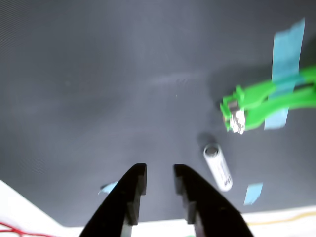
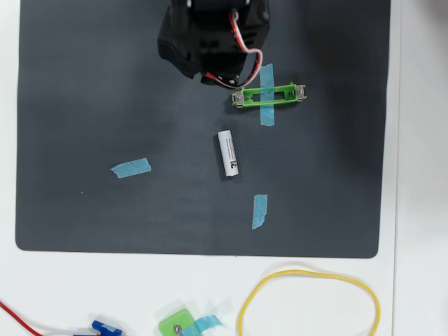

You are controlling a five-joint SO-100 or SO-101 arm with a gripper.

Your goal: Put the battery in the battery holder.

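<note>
The white battery lies loose on the dark mat, just below and left of the battery holder in the overhead view. In the wrist view the battery lies to the right of my fingers, apart from them. The green battery holder is taped flat to the mat, and its slot is empty. It shows blurred at the right of the wrist view. My gripper is nearly closed and holds nothing, with its two black fingers a small gap apart above the mat. In the overhead view the arm hides the fingers.
Blue tape strips lie on the mat. Below the mat, on the white table, lie a yellow loop, a small square green piece and a red wire.
</note>
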